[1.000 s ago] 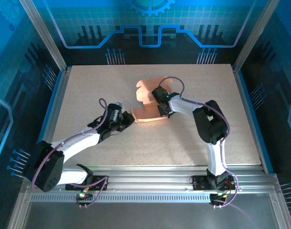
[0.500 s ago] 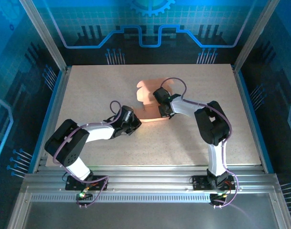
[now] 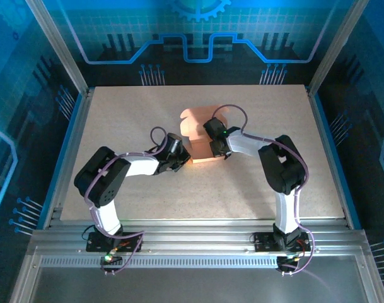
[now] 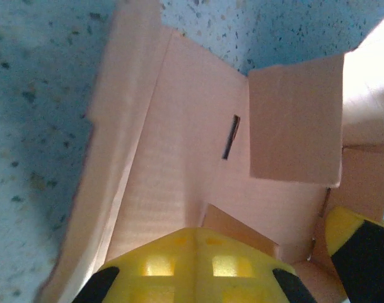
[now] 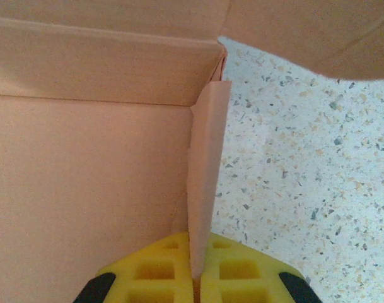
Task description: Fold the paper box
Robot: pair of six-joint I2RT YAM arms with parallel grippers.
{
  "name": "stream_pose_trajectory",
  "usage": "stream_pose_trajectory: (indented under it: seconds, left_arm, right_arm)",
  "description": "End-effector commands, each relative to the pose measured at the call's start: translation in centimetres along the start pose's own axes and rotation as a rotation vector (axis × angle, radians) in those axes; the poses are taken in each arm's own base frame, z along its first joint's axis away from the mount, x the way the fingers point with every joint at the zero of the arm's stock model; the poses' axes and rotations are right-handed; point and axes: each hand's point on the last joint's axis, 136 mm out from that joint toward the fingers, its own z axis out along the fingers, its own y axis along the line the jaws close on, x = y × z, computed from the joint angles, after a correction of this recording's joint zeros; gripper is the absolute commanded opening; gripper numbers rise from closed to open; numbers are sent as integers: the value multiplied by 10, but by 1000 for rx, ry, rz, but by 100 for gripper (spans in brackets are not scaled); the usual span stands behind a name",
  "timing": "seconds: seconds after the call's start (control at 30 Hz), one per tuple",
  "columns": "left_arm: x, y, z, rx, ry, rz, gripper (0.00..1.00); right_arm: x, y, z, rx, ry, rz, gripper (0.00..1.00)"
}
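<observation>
Closed tight, the left gripper [image 3: 181, 160] sits low at the near-left edge of the paper box [image 3: 197, 129], which lies half-formed near the middle of the table [image 3: 116, 120]. From the left wrist, its yellow fingertips [image 4: 179, 255] are pressed together right up against a creased side panel. No cardboard shows between them, so it seems to be nudging rather than holding. The risk on this side is that a shut gripper pushing on thin card skids the whole box along the speckled surface. It could also bow the panel away from its crease instead of standing it up. Ahead of it, a narrow slot [image 4: 230, 136] is cut in the panel, just beside a loose square flap [image 4: 296, 120]. If that flap swings into the way, or a tab misses the slot, the fold probably will not lock. On the right side of the box, the right gripper [image 3: 215, 150] is clamped on a thin upright wall. That wall is seen edge-on between its pads [image 5: 242, 271] in the right wrist view, next to a corner where panels meet. The pinch is narrow, so a twist or a pull against the left arm's push could tear the corner, crumple the wall, or let it slip free. Both grippers are near each other across the box, and a further inward move could bring them into contact.
</observation>
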Motion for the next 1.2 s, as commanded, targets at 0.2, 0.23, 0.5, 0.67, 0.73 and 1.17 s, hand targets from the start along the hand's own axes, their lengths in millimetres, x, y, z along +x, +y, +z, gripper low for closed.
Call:
stream_pose_trajectory:
  seconds: [0.2, 0.23, 0.5, 0.67, 0.73, 1.17]
  left_arm:
    - [4, -34, 17, 89, 82, 107, 4]
    - [5, -35, 18, 86, 91, 111, 4]
    - [3, -33, 7, 81, 60, 119, 6]
    - [-11, -32, -23, 43, -16, 194, 12]
    - [-15, -33, -37, 33, -45, 229, 14]
    - [-54, 35, -109, -61, -212, 177, 55]
  right_arm:
    - [29, 28, 1, -111, 74, -105, 0]
    - [30, 29, 2, -110, 78, -106, 0]
    - [30, 16, 6, -39, 112, -72, 0]
    - [30, 6, 7, -25, 121, -25, 0]
    - [29, 5, 7, -22, 122, -24, 0]
    - [28, 9, 9, -81, 123, 11, 0]
